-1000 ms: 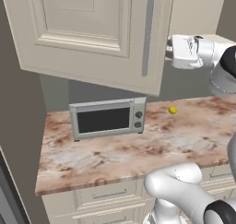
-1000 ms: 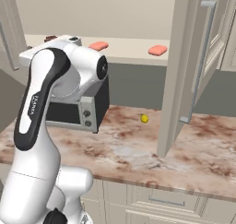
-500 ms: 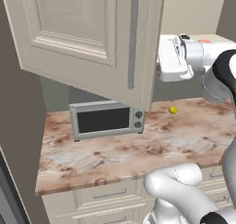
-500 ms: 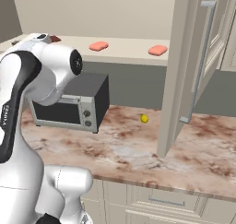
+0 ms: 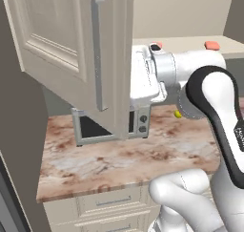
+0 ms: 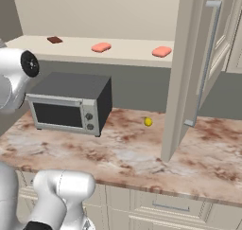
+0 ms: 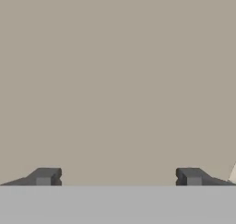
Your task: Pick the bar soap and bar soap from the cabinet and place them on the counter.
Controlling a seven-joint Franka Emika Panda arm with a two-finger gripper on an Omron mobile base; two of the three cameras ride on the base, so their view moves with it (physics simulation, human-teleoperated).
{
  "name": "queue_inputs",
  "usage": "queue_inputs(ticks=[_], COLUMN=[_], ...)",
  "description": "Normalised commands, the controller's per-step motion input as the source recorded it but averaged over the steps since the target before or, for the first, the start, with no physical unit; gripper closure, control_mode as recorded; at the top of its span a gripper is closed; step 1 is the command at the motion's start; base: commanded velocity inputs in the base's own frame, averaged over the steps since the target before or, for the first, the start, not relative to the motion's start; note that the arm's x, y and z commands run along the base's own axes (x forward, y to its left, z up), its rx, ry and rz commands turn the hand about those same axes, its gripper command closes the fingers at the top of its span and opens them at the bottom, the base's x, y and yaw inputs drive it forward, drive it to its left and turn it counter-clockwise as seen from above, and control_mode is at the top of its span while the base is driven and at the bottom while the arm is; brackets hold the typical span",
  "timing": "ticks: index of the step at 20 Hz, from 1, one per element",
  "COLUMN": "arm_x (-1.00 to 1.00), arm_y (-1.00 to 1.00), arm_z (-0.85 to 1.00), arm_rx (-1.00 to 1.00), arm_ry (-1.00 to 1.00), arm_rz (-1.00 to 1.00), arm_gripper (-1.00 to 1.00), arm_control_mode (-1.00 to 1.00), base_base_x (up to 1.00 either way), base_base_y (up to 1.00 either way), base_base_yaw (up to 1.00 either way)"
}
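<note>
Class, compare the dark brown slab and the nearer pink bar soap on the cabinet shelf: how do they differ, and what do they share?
The dark brown slab is dark, flat and square-edged; the bar soap is salmon-pink, thicker and rounded. The slab lies further left along the cabinet shelf in the right base view; the soap sits nearer the middle. Both lie flat and untouched.

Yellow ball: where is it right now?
In the right base view the yellow ball sits on the counter, between the microwave on its left and the open cabinet door on its right, near the back wall.

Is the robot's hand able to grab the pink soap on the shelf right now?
Probably yes. Both cabinet doors stand swung open, and the two bar soaps lie uncovered on the shelf. The gripper is open, facing a plain beige surface.
</note>
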Motion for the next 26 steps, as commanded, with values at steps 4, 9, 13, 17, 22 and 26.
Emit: queue_inputs(ticks=[4, 9, 13, 17, 22, 26], arm_x=[-0.26, -0.22, 0.07, -0.04, 0.00, 0.00], arm_y=[1.00, 0.97, 0.22, -0.42, -0.63, -0.59], arm_z=[-0.22, -0.21, -0.03, 0.00, 0.17, 0.18], arm_rx=[-0.04, -0.03, 0.00, 0.00, 0.00, 0.00], arm_ry=[0.00, 0.00, 0.00, 0.00, 0.00, 0.00], arm_rz=[0.11, 0.10, 0.00, -0.13, -0.19, -0.24], arm_gripper=[-1.00, -1.00, -1.00, -1.00, -1.00, -1.00], arm_control_mode=[-1.00, -1.00, -1.00, -1.00, -1.00, -1.00], base_base_x=[0.00, 0.00, 0.00, 0.00, 0.00, 0.00], base_base_y=[0.00, 0.00, 0.00, 0.00, 0.00, 0.00], base_base_yaw=[0.00, 0.00, 0.00, 0.00, 0.00, 0.00])
